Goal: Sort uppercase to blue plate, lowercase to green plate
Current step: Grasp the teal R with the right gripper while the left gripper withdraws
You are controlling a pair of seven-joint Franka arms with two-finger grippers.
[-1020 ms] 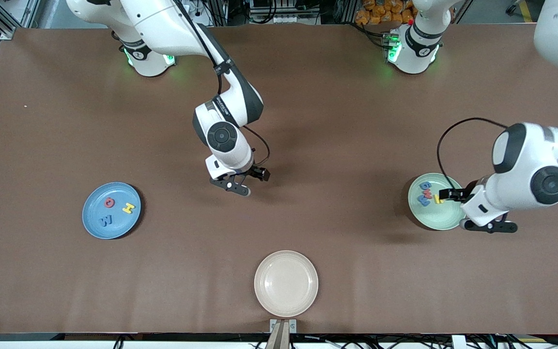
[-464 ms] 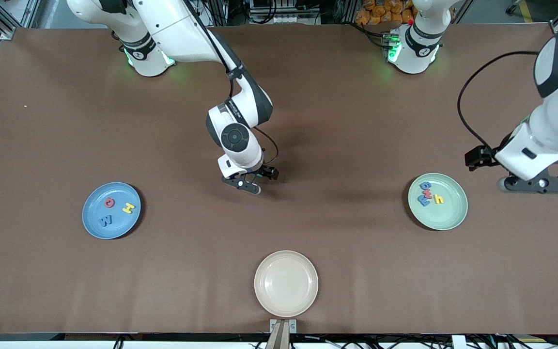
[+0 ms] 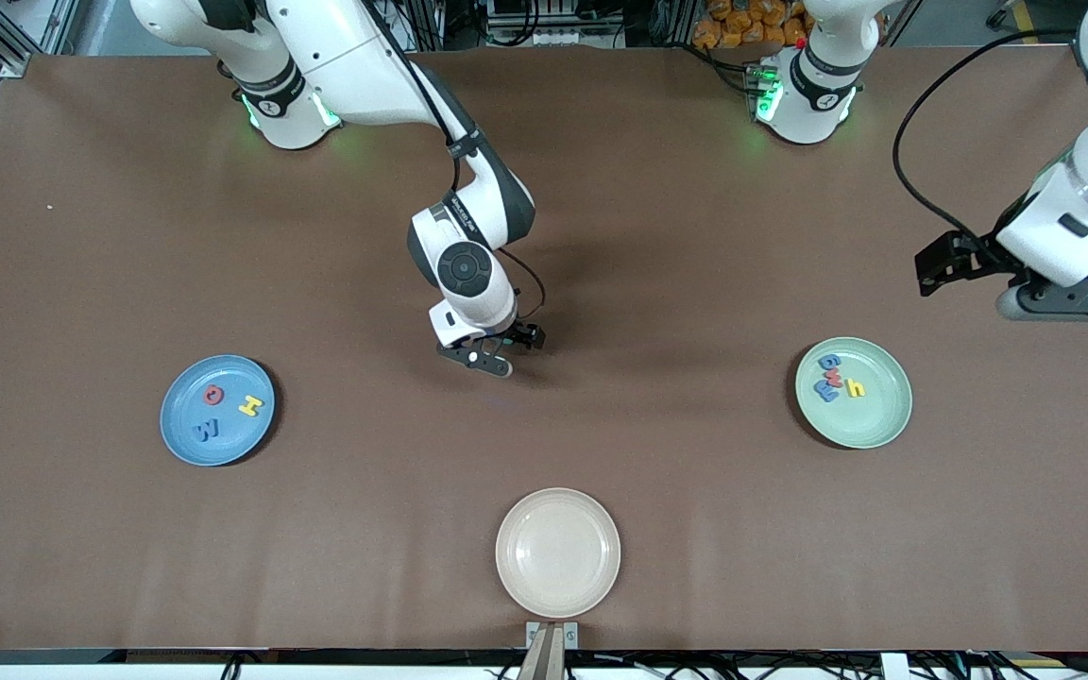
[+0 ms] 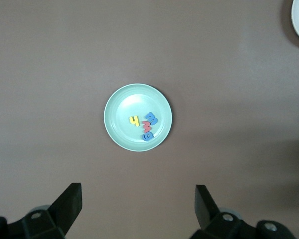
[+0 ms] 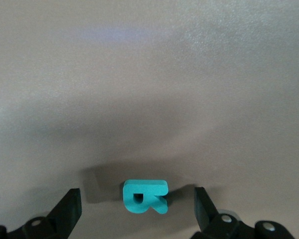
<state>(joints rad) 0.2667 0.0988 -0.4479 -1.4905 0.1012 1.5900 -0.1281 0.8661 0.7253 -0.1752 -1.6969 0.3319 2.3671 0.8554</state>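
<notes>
Two Franka arms at a brown table (image 3: pixel 657 236) bearing three plates. The blue plate (image 3: pixel 187 437) lies toward the right arm's end of the table and holds three capitals: a red Q (image 3: pixel 213 395), a yellow H (image 3: pixel 249 406) and a blue W (image 3: pixel 208 430), lying apart from one another. The green plate (image 3: pixel 875 425) lies toward the left arm's end and holds the lowercase letters: a yellow h (image 3: pixel 854 387) just beside a tight row of a blue g (image 3: pixel 830 362), a red w (image 3: pixel 834 378) and a blue m (image 3: pixel 825 391); the row's letters touch or overlap. A cream plate (image 3: pixel 558 552), nearest the front camera, lies between the two along the table.

The right gripper (image 3: pixel 490 356) is low over the bare middle of the table, its fingers (image 5: pixel 70 206) spread wide and gripping nothing. In the right wrist view a teal R (image 5: pixel 145 196) lies flat on the table between the two fingers, touching neither.

The left gripper (image 3: pixel 1073 300) hangs high over the table top near the green plate, jaws fully apart and empty; in the left wrist view the green plate (image 4: pixel 120 104) shows well below its fingers (image 4: pixel 71 201).
</notes>
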